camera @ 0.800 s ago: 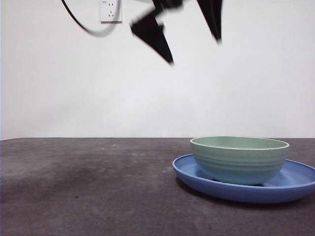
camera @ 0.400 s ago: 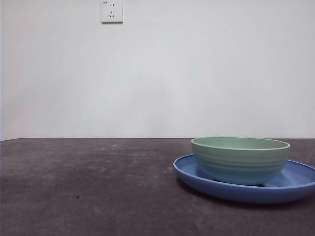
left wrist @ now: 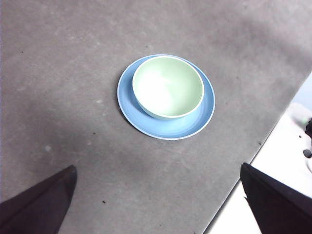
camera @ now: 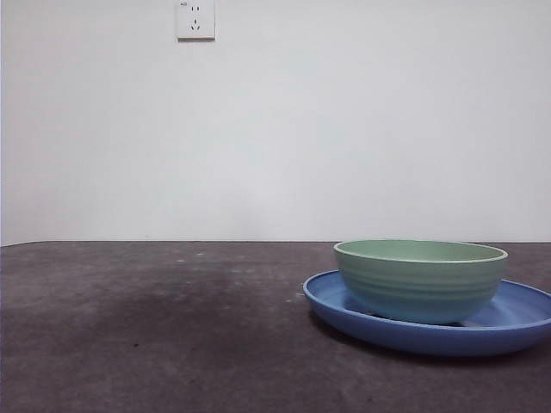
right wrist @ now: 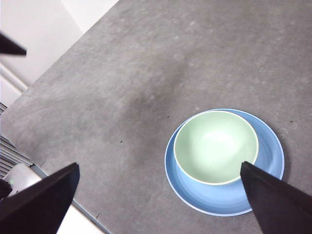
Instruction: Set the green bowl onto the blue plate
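On blue plate [camera: 508, 323]: green bowl [camera: 420, 280] upright, off-centre, task looks done. Left gripper [left wrist: 158, 204] & right gripper [right wrist: 161, 200] high above, jaws wide apart, empty. Bowl prob. light, stiff, smooth; grip at rim.

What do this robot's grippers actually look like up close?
Only the tips show. The left gripper has two plain black jaws, flat and wedge-shaped, tapering to points. The right gripper looks the same: two matte black, pointed wedges. No markings, cables or other colours are visible on either.
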